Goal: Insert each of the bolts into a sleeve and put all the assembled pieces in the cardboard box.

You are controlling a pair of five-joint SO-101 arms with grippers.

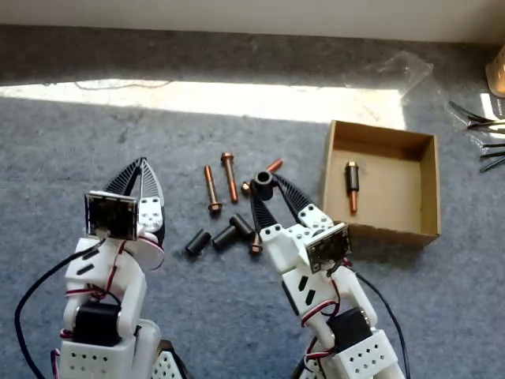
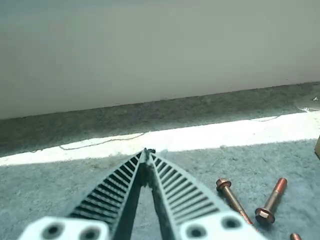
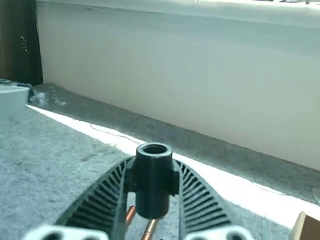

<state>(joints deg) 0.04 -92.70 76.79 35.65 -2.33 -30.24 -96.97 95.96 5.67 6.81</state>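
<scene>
Right gripper (image 1: 268,186): clamped on sleeve (image 3: 152,180), bore upward, seemingly ready for a bolt.
Left gripper (image 2: 146,152): pressed together, empty; bolts (image 1: 211,189) off to its right.

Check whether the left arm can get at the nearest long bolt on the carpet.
Probably yes. The left gripper is shut and empty, and the bolt lies on bare carpet beside it, with nothing between them.

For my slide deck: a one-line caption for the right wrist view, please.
Right gripper clamps a black sleeve upright, hole facing up, over grey carpet and copper bolts.
</scene>
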